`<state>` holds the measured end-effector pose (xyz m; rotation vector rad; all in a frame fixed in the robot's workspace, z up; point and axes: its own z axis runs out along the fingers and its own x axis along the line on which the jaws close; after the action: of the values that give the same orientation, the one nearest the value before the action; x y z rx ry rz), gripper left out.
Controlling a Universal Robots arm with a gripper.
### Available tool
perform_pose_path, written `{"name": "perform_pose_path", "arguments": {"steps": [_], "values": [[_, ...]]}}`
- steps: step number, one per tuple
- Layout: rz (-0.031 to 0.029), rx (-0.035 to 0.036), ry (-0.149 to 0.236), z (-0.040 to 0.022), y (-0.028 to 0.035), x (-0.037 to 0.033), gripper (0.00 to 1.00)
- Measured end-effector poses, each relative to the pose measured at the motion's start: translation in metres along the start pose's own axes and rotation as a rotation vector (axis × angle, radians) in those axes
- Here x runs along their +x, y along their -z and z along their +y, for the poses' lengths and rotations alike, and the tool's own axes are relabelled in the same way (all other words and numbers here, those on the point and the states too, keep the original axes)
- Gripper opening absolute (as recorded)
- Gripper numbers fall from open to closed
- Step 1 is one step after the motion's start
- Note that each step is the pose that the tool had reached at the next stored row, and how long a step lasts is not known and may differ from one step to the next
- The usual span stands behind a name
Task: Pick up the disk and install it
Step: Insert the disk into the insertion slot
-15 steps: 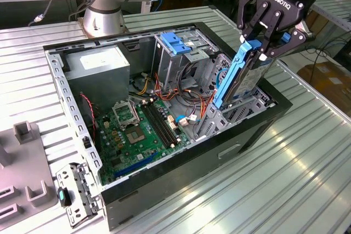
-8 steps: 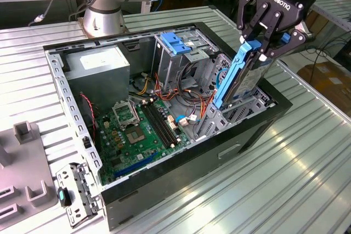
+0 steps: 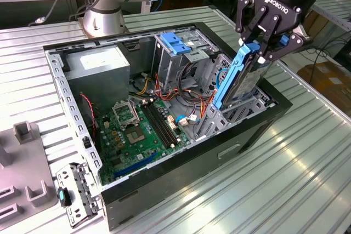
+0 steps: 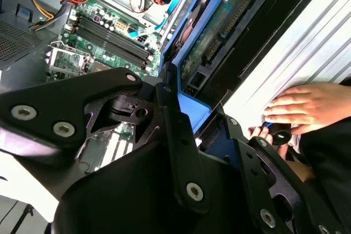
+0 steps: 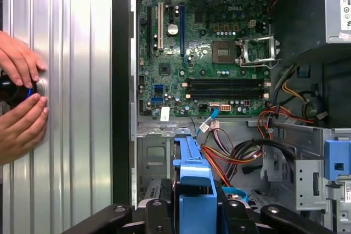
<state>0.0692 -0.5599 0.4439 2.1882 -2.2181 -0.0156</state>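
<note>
Clamping the flat, blue-railed silver disk [image 3: 248, 79], angular black fingers [image 3: 256, 38] hold it tilted in the open case [image 3: 258, 131].

White lettering on the gripper [image 3: 261, 52] (a maker's mark); power supply [image 3: 101, 65] sticker unreadable.

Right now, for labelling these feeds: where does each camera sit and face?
Exterior view: off the arm, looking down into the open case; the arm's base and the gripper clamping the disk show.
First wrist view: on the wrist, facing down onto the motherboard; gripper, a person's hands.
Second wrist view: on the wrist, slanting along the disk; gripper, the hands.
Both wrist views share disk, motherboard, hands.
</note>
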Motion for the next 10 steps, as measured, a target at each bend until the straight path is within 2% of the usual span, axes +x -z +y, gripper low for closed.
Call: {"name": "perform_pose_path", "arguments": {"steps": [10], "values": [[-0.0005, 0.0033, 0.008, -0.0003, -0.0098, -0.0001, 0.37]]}}
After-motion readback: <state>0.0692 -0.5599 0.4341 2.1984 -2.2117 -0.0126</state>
